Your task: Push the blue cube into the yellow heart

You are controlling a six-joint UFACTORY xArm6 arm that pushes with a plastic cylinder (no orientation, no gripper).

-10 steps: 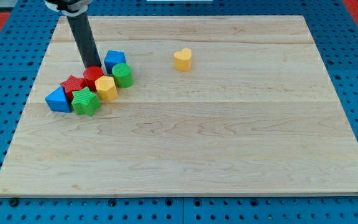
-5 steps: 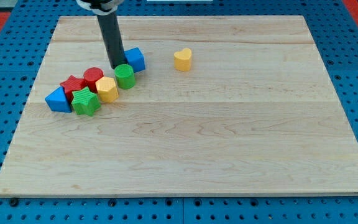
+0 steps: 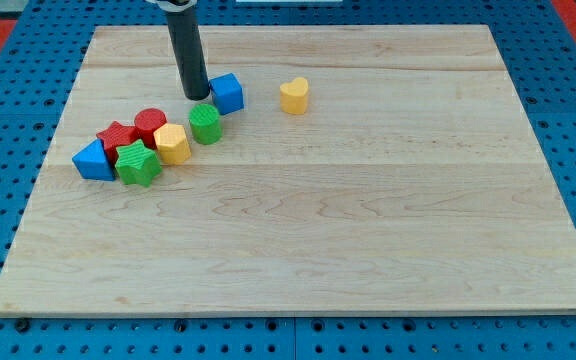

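Note:
The blue cube [image 3: 227, 93] sits on the wooden board [image 3: 368, 200] in the upper left part of the view. The yellow heart [image 3: 294, 95] lies to its right with a gap between them. My tip [image 3: 197, 96] is on the board just left of the blue cube, touching or almost touching its left side. The dark rod rises from the tip toward the view's top.
A green cylinder [image 3: 205, 124] stands just below the blue cube. Further left lies a cluster: a yellow block [image 3: 172, 143], a red cylinder [image 3: 150, 124], a red block [image 3: 117, 136], a green star [image 3: 138, 163] and a blue triangular block [image 3: 93, 159].
My tip moved right and slightly up from the cluster. The blue cube slid right, away from the cluster and toward the yellow heart. The green cylinder shifted slightly right.

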